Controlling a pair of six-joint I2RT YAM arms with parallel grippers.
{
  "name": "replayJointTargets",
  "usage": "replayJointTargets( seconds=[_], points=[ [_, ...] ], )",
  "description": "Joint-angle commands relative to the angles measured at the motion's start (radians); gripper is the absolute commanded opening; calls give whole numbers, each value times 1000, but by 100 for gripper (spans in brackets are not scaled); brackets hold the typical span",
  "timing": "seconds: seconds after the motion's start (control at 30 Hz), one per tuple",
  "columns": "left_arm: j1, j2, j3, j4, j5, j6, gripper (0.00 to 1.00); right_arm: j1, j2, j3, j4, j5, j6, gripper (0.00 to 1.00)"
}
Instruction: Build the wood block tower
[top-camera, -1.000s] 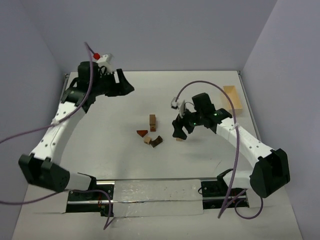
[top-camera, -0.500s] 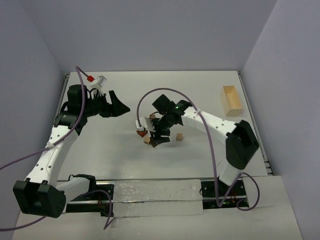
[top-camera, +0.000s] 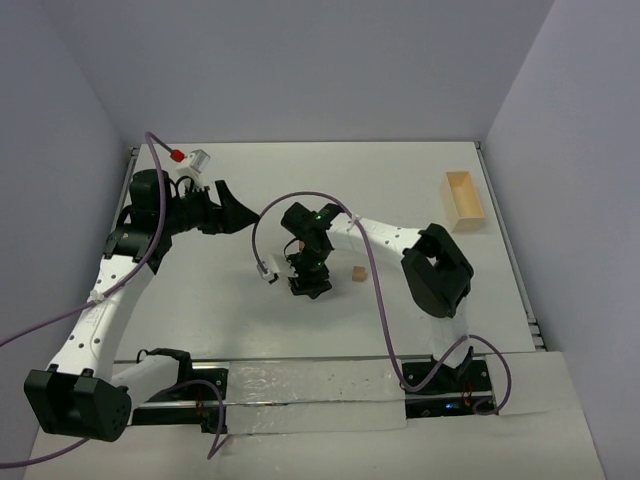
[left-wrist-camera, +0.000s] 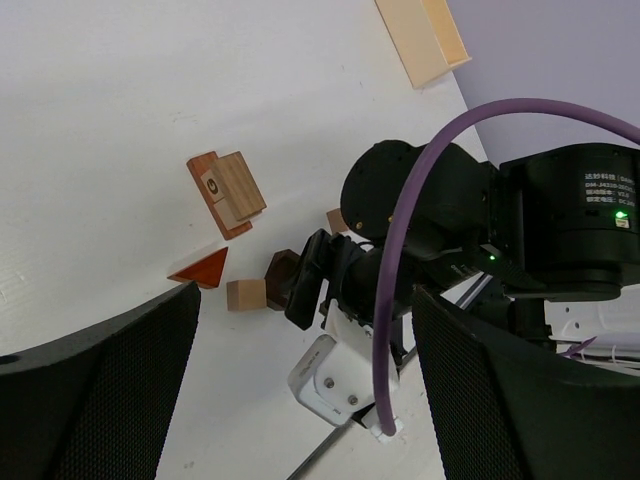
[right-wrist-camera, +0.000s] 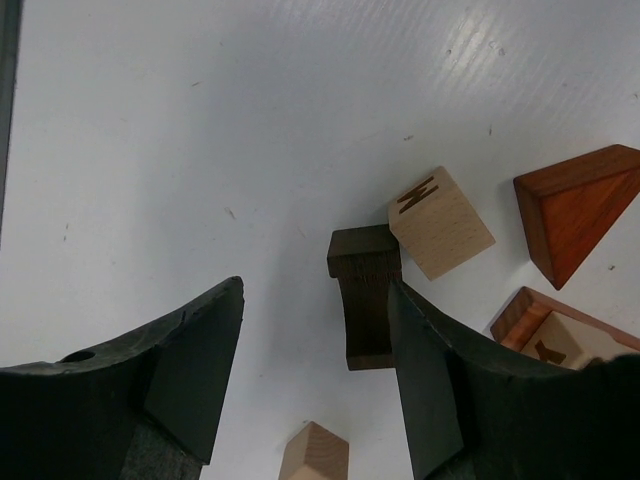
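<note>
The white tabletop (top-camera: 400, 180) carries a dark arch block (right-wrist-camera: 365, 290). A pale cube (right-wrist-camera: 440, 222) lies just beside it, a reddish wedge (right-wrist-camera: 580, 205) lies near, and a pale box (top-camera: 463, 200) lies well apart.

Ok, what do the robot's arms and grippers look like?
The left arm and right arm have white links, black joints and looping purple cables. The left gripper and right gripper are black with broad fingers. A green light glows on the right.

Wood blocks (right-wrist-camera: 440, 222) matt, grained; dark arch (right-wrist-camera: 366, 295) smooth; table (right-wrist-camera: 200, 120) white, matt, finely scratched.
</note>
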Motion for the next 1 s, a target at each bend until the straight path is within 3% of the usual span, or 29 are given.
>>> replayJointTargets(
  seconds=[0.0,0.8,0.97],
  points=[
    [5,-11,32,31,17,-10,92,11,33,49,7,39,12,66],
    [5,-23,32,19,-12,1,92,39,77,-44,138,172,-1,64],
    [5,-26,30,18,-10,0,92,49,65,-77,151,186,-15,59]
  ],
)
